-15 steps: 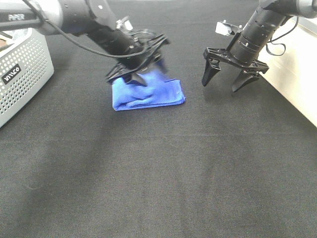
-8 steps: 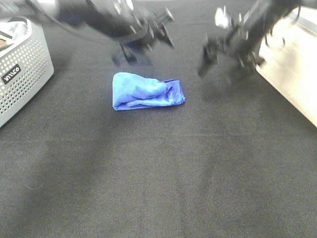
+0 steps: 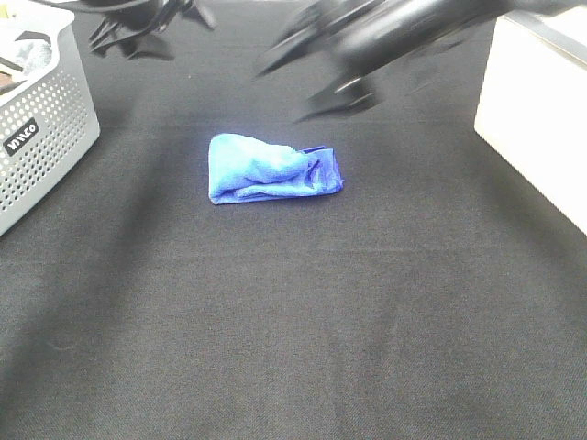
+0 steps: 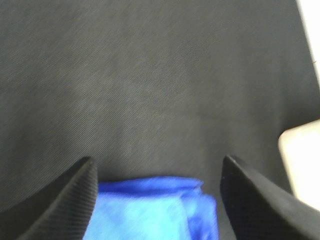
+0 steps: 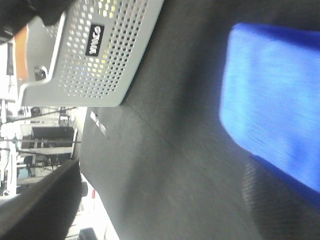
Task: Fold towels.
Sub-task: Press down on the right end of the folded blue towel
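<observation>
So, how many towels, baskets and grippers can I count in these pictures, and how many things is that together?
Blue towel: 1
Grey basket: 1
Grippers: 2, the left gripper and the right gripper, both open and empty
Total: 4
</observation>
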Controlling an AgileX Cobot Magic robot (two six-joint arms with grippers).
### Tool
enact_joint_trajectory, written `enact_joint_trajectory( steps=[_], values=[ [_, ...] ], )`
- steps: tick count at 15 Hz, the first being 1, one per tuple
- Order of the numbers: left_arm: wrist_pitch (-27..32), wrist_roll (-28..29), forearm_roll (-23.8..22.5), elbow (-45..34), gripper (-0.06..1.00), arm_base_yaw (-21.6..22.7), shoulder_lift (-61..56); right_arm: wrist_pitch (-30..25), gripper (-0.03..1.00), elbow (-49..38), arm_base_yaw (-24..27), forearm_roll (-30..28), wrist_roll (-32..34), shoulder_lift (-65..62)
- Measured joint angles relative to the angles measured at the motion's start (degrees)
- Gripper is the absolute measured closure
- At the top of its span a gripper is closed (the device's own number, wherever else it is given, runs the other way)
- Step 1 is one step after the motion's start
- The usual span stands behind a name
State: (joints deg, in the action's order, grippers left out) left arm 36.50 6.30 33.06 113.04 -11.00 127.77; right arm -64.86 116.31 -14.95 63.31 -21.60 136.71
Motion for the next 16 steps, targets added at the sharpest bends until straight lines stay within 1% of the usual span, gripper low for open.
enact_joint_trajectory(
  steps=[2,3,5,6,7,10,11,13,14,16],
  values=[
    [1.4,0.0,-0.5,0.0,0.28,0.1,0.0,3.1,0.15,0.0,-3.3,3.4,-1.8,3.0],
    [1.6,0.0,-0.6,0.0,0.28,0.1,0.0,3.5,0.15,0.0,-3.8,5.7,-2.6,4.3],
    [1.6,0.0,-0.6,0.0,0.28,0.1,0.0,4.2,0.15,0.0,-3.6,8.6,-3.8,7.6],
    [1.6,0.0,-0.6,0.0,0.28,0.1,0.0,4.4,0.15,0.0,-3.0,8.4,-3.8,8.5],
    [1.7,0.0,-0.6,0.0,0.28,0.1,0.0,4.4,0.15,0.0,-2.3,7.1,-3.7,9.3],
    [2.8,0.0,-0.6,0.0,0.28,0.1,0.0,4.5,0.15,0.0,0.6,0.0,-1.8,10.0],
    [2.8,0.0,-0.6,0.0,0.28,0.1,0.0,4.5,0.15,0.0,0.6,0.0,-1.8,10.0],
    [2.9,0.0,-0.6,0.0,0.28,0.1,0.0,4.0,0.15,0.0,3.6,-2.7,-0.6,9.9],
    [3.1,0.0,-0.6,0.0,0.28,0.1,0.0,3.7,0.15,0.0,4.2,-3.8,-0.5,9.5],
    [4.4,-0.6,-0.7,0.0,0.28,0.1,-0.1,3.7,0.15,0.0,4.9,-7.7,-0.4,7.0]
  ],
)
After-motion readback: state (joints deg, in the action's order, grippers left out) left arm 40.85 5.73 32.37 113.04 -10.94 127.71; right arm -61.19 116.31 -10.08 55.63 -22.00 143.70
